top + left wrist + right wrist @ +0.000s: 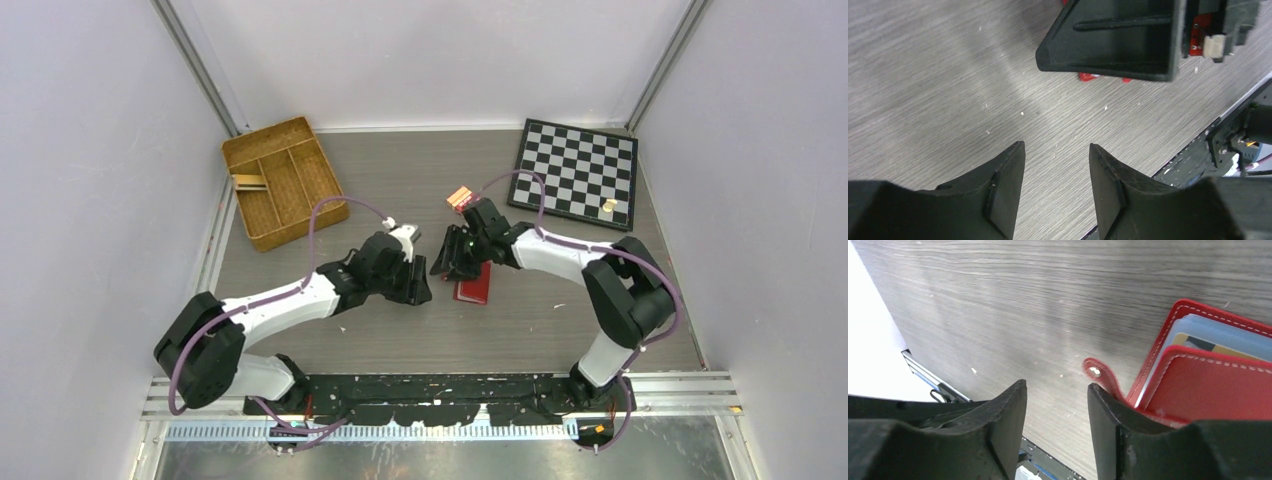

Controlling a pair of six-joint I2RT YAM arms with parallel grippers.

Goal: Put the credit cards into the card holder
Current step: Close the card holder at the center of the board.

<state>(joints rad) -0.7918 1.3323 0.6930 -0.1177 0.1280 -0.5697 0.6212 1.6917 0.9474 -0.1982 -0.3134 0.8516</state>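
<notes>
The dark-red card holder (474, 289) lies on the table just beside my right gripper. In the right wrist view it (1218, 385) is partly folded, with its snap tab (1099, 373) sticking out to the left. A yellow credit card with a dark stripe (1215, 347) sits inside its bluish sleeves (1218, 332). No other cards show. My right gripper (1057, 390) is open and empty, its right finger just beside the tab. My left gripper (1057, 147) is open and empty over bare table, just left of the holder (1103, 77). The two grippers (415, 285) (450, 266) are close together.
An orange-and-red banded pack (460, 197) lies behind the right gripper. A brown wicker divided tray (283, 180) stands at the back left. A checkered board (578, 172) with a small tan piece (608, 205) lies at the back right. The right arm's body (1113, 40) crowds the left wrist view.
</notes>
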